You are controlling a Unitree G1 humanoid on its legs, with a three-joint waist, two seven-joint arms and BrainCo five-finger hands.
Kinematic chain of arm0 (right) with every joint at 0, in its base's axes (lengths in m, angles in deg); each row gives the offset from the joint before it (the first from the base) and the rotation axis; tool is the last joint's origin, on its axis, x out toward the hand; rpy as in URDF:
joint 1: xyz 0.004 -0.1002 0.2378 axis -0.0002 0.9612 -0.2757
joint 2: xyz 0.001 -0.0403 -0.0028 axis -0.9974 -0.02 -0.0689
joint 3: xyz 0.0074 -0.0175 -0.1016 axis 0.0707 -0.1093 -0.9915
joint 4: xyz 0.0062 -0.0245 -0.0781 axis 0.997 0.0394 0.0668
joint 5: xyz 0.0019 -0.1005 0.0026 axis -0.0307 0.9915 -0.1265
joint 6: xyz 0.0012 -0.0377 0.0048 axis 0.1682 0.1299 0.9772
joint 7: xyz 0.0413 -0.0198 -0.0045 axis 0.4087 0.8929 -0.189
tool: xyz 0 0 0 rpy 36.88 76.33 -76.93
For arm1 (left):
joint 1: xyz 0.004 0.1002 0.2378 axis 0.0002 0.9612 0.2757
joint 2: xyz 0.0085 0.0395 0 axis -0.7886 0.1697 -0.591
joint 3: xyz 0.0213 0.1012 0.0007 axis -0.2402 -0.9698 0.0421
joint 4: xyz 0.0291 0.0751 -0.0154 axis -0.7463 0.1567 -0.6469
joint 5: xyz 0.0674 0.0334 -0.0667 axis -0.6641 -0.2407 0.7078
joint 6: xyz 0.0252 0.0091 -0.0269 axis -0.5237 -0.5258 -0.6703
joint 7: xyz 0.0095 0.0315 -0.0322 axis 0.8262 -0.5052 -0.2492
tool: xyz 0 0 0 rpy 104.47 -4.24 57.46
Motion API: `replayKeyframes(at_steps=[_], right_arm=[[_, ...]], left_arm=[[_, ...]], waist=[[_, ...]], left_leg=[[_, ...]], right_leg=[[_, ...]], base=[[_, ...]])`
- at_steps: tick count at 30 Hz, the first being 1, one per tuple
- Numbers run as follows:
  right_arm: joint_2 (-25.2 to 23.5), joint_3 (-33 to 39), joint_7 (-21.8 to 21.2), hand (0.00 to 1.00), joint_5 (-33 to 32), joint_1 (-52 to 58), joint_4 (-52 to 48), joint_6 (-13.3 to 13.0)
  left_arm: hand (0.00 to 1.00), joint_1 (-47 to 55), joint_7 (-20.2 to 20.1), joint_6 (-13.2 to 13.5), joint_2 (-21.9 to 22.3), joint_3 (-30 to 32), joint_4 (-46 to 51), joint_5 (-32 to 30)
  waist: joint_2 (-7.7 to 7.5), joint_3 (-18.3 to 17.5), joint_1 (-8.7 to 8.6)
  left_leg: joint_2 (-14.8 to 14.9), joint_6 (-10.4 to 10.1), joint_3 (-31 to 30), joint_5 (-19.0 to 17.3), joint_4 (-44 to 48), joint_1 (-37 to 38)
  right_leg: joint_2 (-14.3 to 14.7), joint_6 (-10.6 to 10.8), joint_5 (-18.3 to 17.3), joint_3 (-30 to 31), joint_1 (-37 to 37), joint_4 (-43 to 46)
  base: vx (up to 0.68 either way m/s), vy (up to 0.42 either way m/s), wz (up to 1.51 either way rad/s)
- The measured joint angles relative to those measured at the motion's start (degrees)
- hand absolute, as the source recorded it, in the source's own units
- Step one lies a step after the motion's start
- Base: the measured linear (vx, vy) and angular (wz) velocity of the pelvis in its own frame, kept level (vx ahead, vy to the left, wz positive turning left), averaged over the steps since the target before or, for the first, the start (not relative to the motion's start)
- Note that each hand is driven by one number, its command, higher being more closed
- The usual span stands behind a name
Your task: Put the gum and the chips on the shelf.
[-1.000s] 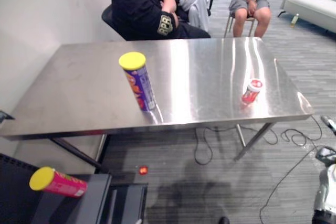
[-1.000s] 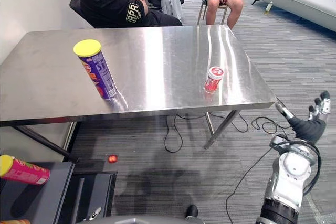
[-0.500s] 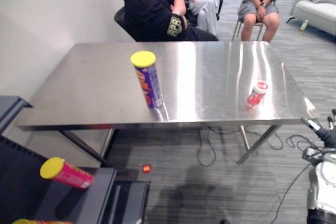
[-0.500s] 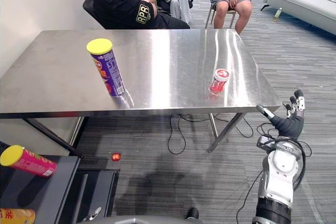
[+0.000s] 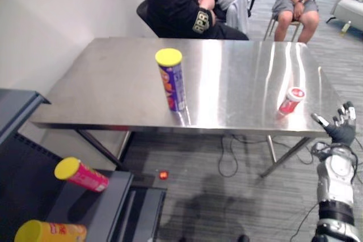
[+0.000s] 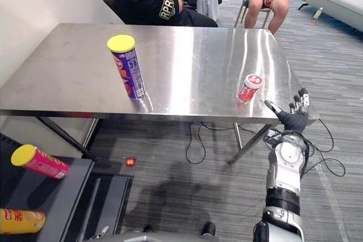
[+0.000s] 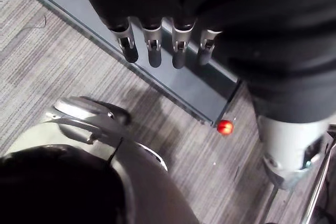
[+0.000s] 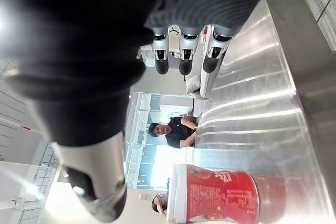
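Silver-grey R arm [image 6: 282,165], R hand [image 6: 295,119] w/ dark ribbed cover, silver fingers [image 8: 182,44] w/ dark tips

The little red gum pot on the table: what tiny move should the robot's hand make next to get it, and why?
Probably reach the right hand forward and a bit toward the robot's left, up to the gum pot. The hand is open with straight fingers, holds nothing, and hangs just off the table's near edge, with the pot standing close beyond it, untouched.

Around the gum tub [image 6: 248,88] the table [image 6: 187,55] lies bare, open toward the right hand [image 6: 295,120]; the chips can [image 6: 129,66] stands well apart.
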Motion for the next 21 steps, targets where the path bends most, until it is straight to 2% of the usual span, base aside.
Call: replayKeyframes(at_steps=[13,21], right_arm=[[0.02,-2.68,0.44,0.0,0.0,-6.73,4.55,1.7],[0.04,-4.39,0.77,0.0,-0.05,-10.2,6.62,1.78]], left_arm=[[0.0,-0.03,0.09,-0.15,-0.09,-0.56,0.06,0.1],[0.0,-0.08,0.27,-0.15,-0.06,-0.68,0.09,0.11]], waist=[[0.21,3.11,0.97],[0.44,5.77,1.8]], left_leg=[[-0.12,0.18,-2.29,0.12,0.91,-1.77],[-0.07,0.18,-2.23,0.11,1.27,-2.15]], right_leg=[[-0.24,-0.4,-0.21,-1.27,-0.55,0.91],[-0.34,-0.74,0.08,-1.14,-0.93,1.06]], base=[[0.0,0.003,0.09],[-0.01,-0.002,0.0]])
